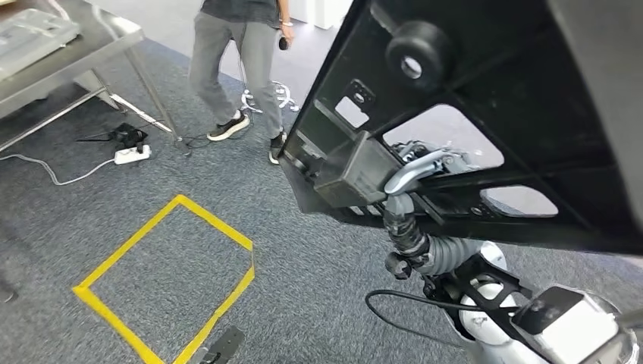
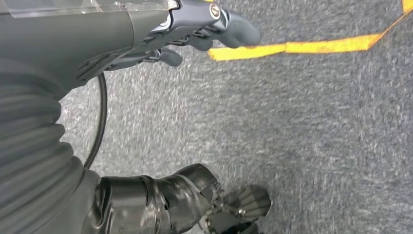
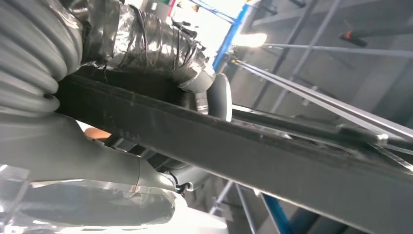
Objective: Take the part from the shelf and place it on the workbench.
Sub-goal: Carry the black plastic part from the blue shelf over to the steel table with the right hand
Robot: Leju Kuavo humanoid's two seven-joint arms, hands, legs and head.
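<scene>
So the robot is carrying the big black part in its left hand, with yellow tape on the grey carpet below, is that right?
Not quite: the head view shows the right hand gripping the black part, not the left. The left hand hangs with nothing in it above the carpet. The yellow tape is there as you said.

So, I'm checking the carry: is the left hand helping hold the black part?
No, the left hand hangs empty above the carpet; the right hand grips the black part.
</scene>
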